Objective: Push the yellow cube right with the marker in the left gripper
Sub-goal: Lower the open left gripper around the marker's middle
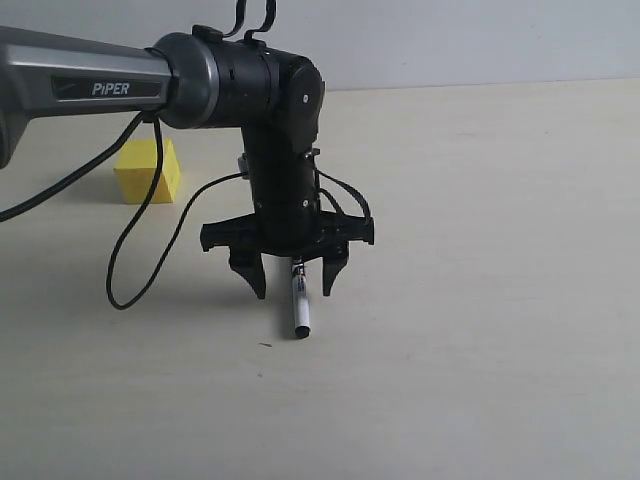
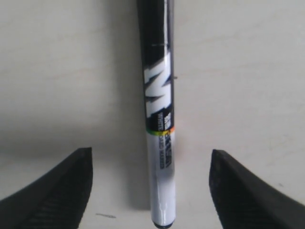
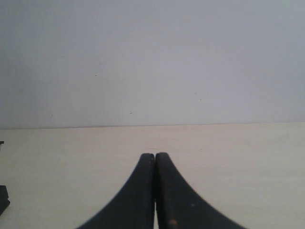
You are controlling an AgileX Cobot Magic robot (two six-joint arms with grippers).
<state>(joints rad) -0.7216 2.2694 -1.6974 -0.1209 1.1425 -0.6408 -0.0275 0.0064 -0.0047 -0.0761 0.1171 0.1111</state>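
The marker (image 1: 300,308) lies flat on the table, white barrel end toward the front. My left gripper (image 1: 291,282) hangs right over it, open, with one finger on each side and neither touching it. In the left wrist view the marker (image 2: 159,119) runs up the middle between the two black fingertips (image 2: 57,191), its black printed part farther away. The yellow cube (image 1: 148,172) sits on the table behind and to the left of the gripper, with a black cable crossing in front of it. My right gripper (image 3: 155,155) is shut on nothing above bare table.
The grey-and-black PiPER arm (image 1: 110,85) reaches in from the upper left, and its black cable (image 1: 130,260) loops down near the table. A pale wall (image 3: 152,57) closes off the far edge of the table.
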